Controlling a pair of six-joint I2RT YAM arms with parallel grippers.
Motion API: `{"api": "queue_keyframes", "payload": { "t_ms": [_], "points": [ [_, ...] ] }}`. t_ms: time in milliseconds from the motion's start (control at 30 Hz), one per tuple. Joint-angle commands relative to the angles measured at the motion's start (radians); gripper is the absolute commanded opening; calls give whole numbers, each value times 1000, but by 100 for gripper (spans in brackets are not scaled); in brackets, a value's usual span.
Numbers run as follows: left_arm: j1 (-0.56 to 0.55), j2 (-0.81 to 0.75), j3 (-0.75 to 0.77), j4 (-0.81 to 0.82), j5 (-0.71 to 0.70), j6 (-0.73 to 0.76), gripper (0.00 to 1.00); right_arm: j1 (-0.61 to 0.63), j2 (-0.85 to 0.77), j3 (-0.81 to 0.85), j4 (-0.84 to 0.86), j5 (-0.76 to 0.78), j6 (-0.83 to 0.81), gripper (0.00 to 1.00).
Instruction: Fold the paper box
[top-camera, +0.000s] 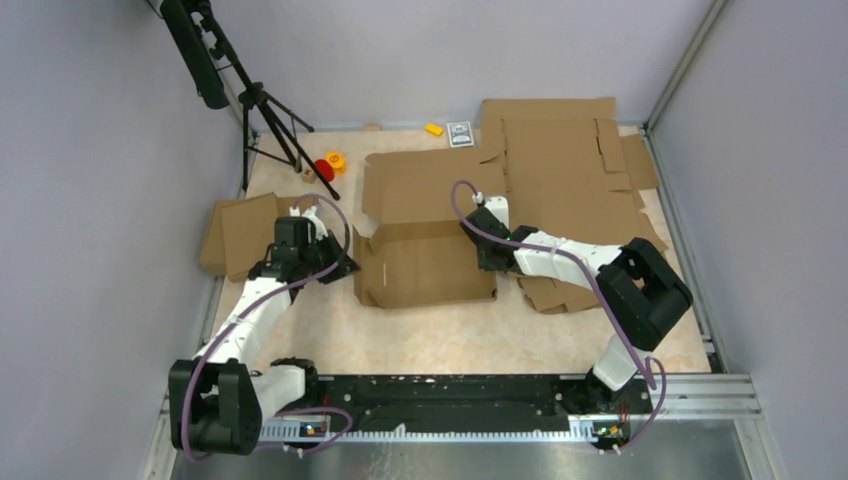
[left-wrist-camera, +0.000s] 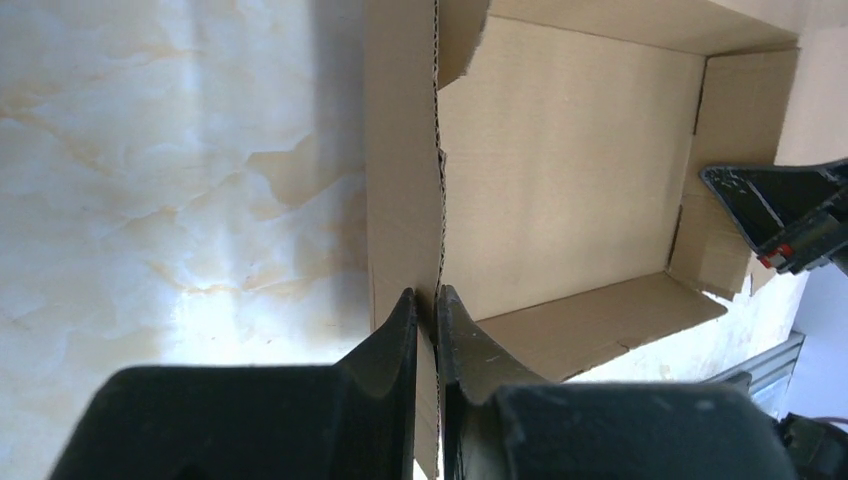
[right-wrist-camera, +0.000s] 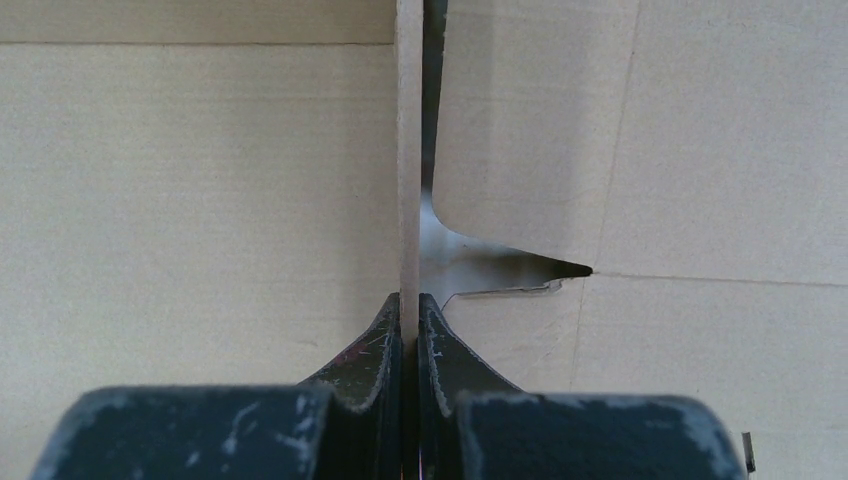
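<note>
The paper box (top-camera: 430, 265) is a brown cardboard carton in the middle of the table, its walls partly raised and a wide flap lying open behind it. My left gripper (top-camera: 350, 268) is at its left end. In the left wrist view, this left gripper (left-wrist-camera: 427, 300) is shut on the upright left wall of the paper box (left-wrist-camera: 570, 170), with one finger on each side of the wall. My right gripper (top-camera: 487, 255) is at the box's right end. The right wrist view shows the right gripper (right-wrist-camera: 410, 300) shut on a thin upright cardboard edge (right-wrist-camera: 408, 150) of the box.
A pile of flat cardboard sheets (top-camera: 570, 150) lies at the back right, and more pieces (top-camera: 560, 295) lie under the right arm. Smaller cardboard pieces (top-camera: 240, 230) lie at the left. A black tripod (top-camera: 270, 110), red and yellow toys (top-camera: 328, 165) and a yellow block (top-camera: 434, 129) stand at the back.
</note>
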Motion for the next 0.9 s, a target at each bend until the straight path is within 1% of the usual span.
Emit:
{"api": "queue_keyframes", "payload": {
  "t_ms": [0, 267, 400, 433, 467, 500, 533, 667, 700, 767, 867],
  "points": [
    [-56, 15, 47, 31, 115, 9, 9, 38, -17, 45, 31, -30, 12, 0],
    [-114, 60, 79, 31, 125, 12, 12, 52, -11, 55, 25, -25, 19, 0],
    [-135, 93, 82, 43, 136, 8, 15, 54, -8, 57, 25, -26, 20, 0],
    [-138, 103, 81, 46, 141, 7, 18, 53, -6, 58, 26, -26, 19, 0],
    [-141, 113, 81, 46, 144, 6, 23, 54, -7, 58, 25, -26, 20, 0],
    [-142, 121, 82, 44, 145, 7, 34, 53, -6, 59, 23, -25, 19, 0],
    [-142, 127, 81, 39, 136, 6, 42, 54, -6, 58, 22, -22, 20, 0],
    [-142, 126, 83, 9, 78, 6, 63, 53, -10, 59, 20, -22, 17, 0],
    [-142, 122, 84, 4, 71, 10, 67, 54, -10, 59, 19, -21, 17, 0],
    [-142, 110, 84, -2, 61, 12, 70, 53, -13, 59, 18, -20, 16, 0],
    [-142, 108, 85, -7, 50, 14, 69, 54, -14, 60, 17, -20, 14, 0]
  ]
}}
